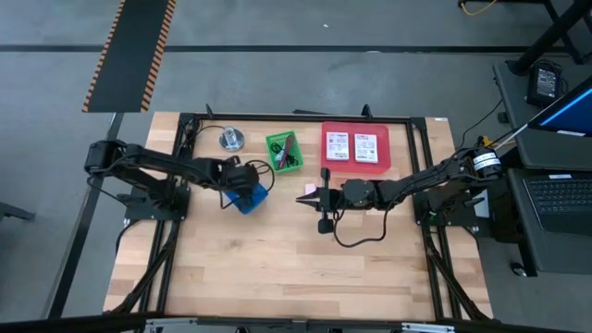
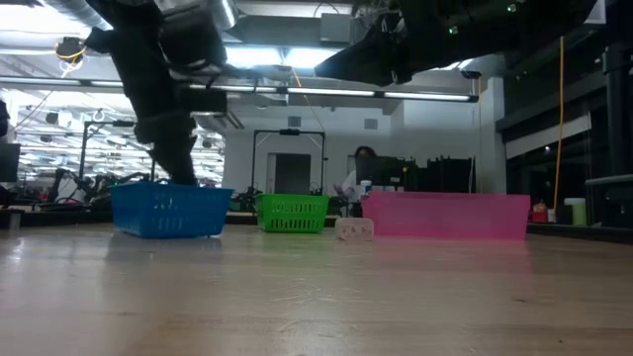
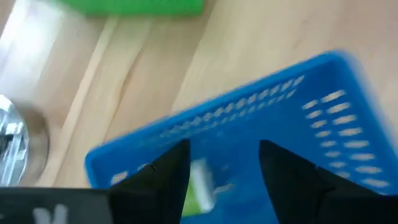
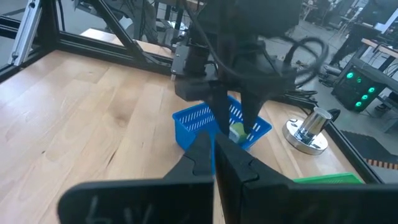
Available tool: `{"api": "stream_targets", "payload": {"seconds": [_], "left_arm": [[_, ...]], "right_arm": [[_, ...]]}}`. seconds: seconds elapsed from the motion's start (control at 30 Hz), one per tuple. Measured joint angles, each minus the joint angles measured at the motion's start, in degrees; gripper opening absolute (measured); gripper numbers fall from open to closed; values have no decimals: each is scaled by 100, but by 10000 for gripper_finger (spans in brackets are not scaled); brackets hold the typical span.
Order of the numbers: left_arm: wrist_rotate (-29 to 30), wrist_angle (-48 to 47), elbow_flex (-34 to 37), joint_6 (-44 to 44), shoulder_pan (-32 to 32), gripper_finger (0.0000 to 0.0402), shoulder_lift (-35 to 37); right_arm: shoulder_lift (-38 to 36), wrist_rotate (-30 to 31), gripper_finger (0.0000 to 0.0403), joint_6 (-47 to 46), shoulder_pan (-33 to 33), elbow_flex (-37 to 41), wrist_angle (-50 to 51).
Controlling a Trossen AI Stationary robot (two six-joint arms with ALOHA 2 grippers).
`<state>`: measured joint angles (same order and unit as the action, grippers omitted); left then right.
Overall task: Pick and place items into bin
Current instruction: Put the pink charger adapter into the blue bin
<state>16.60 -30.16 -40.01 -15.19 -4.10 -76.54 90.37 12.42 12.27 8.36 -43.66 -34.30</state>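
My left gripper is open, its fingers pointing down into a small blue bin left of the table's middle. A small green-and-white item lies in that bin between the fingers; the right wrist view shows the same item. My right gripper is shut and hovers level just right of the blue bin, pointing at it. A tiny pink cube sits on the table beside it. Two white dark-printed packets lie in the pink bin.
A green bin with small dark items stands behind the blue one, and a round silver metal object sits farther left. A black cable hangs in a loop from my right arm. The near half of the wooden table is bare.
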Motion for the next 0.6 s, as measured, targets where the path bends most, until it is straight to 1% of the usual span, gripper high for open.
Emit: {"api": "stream_targets", "payload": {"seconds": [0.17, 0.27, 0.37, 0.5, 0.6], "left_arm": [[-66, 305, -2, 442, 117, 172, 418], [-63, 484, -2, 681, 180, 166, 798], [-63, 823, 26, 945, 279, 161, 1166], [-74, 1528, 213, 1318, 454, 155, 1530], [-118, 1924, 375, 1440, 617, 150, 1710]], "right_arm": [[0, 3, 1, -58, 0, 0, -9], [0, 7, 16, -218, 0, -18, 13], [2, 7, 52, -327, 0, -41, 8], [2, 8, 116, -338, 2, -44, 127], [2, 13, 161, -518, 2, -44, 298]]}}
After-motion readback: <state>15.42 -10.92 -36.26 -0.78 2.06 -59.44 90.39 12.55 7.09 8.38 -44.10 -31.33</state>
